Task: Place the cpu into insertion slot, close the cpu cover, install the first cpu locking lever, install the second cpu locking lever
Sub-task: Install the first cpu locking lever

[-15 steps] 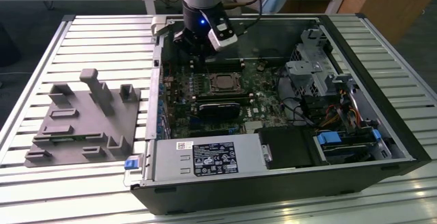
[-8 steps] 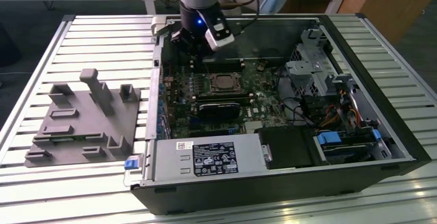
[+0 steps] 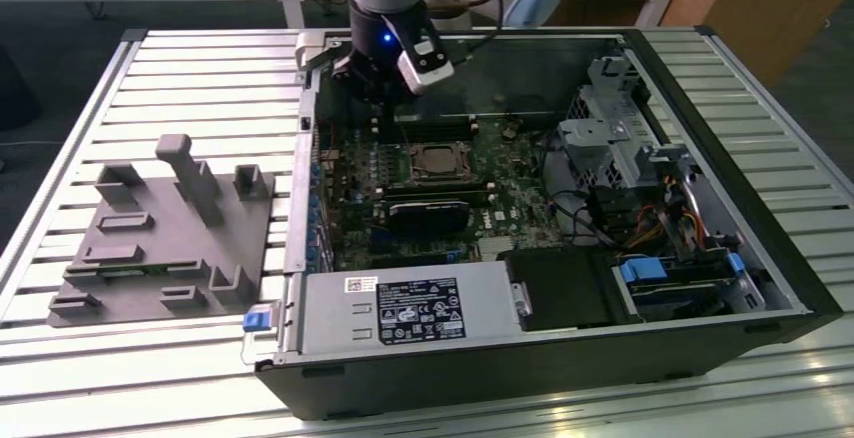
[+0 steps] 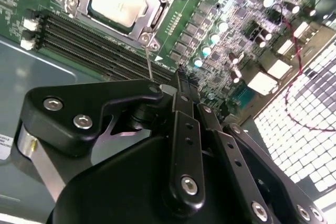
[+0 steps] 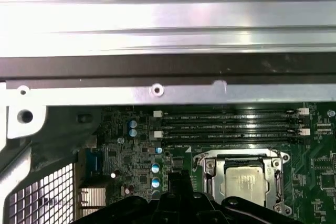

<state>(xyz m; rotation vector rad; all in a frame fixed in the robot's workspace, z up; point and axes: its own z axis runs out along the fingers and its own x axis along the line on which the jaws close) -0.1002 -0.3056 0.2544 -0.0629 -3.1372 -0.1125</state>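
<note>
Pincer (image 4: pixel 177 80) closed beside one thin lever (image 4: pixel 149 61) — second wrist view. One cpu (image 5: pixel 244 179) lies under one cpu cover (image 5: pixel 209 167); the exterior view's left adds one grey fixture (image 3: pixel 160 238).

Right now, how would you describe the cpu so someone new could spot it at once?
Find the open computer case on the slatted table, then the green motherboard inside it. Near the board's middle sits the cpu, a dull silver square framed by a silvery cover. The memory slots beside it are long, narrow and black.
</note>
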